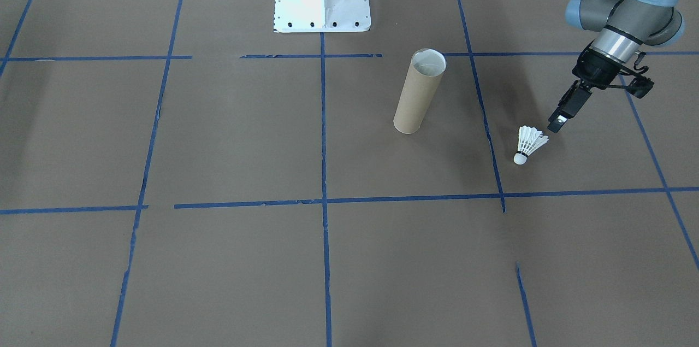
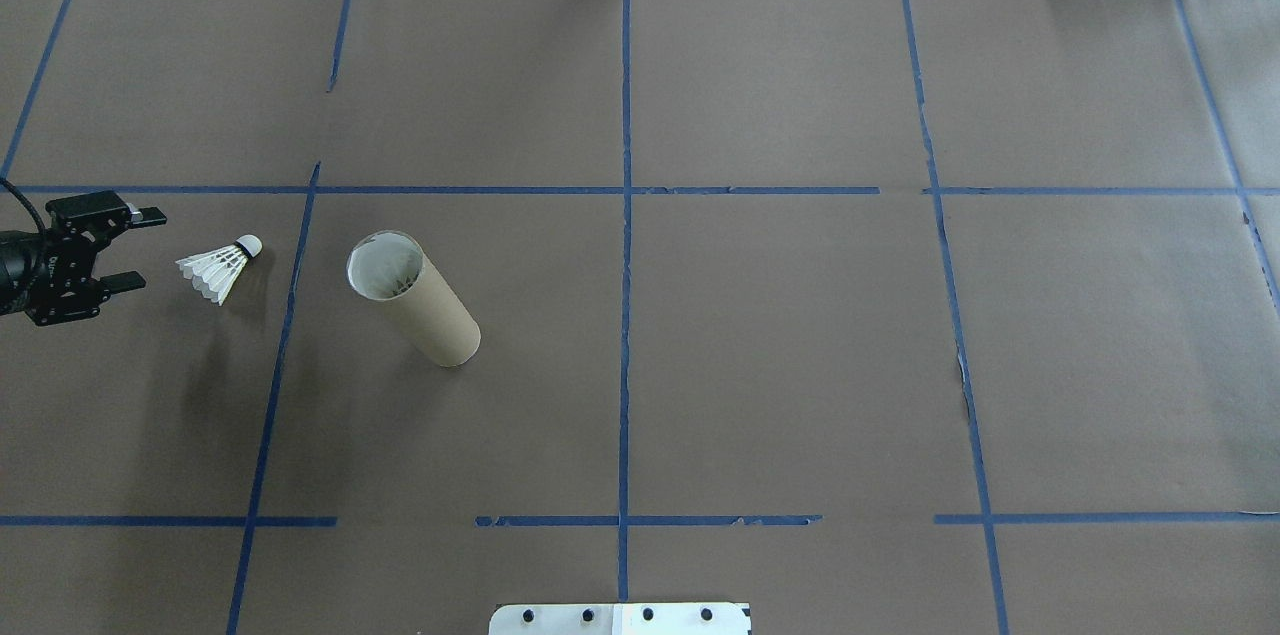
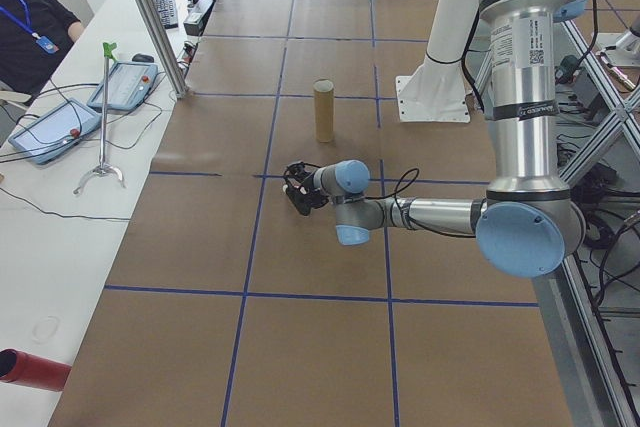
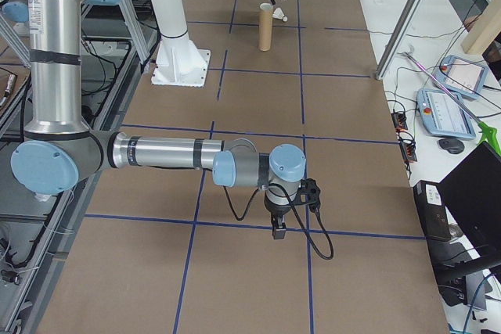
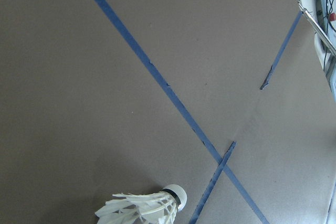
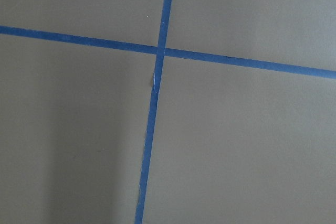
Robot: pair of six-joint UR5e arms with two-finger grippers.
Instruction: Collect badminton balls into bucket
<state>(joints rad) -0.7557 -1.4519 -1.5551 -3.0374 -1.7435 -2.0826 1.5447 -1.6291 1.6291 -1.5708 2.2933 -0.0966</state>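
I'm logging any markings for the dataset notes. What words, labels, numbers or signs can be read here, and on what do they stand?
Nothing can be read.
White label on the left arm's upright segment: print too small.
Marking on the left pincer body: blurred.
Shuttlecock and cardboard tube: no text visible.

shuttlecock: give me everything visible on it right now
The shuttlecock is small and white: a feathered skirt, a thin dark band, a rounded white cork tip. It lies on its side on the brown paper-covered table, skirt toward the left gripper, whose jaws stand open just short of the feathers without touching them. Nothing grips it. It rests apart from the upright cardboard tube, across a blue tape line from it. The left wrist view catches only its upper part at the frame's bottom edge.
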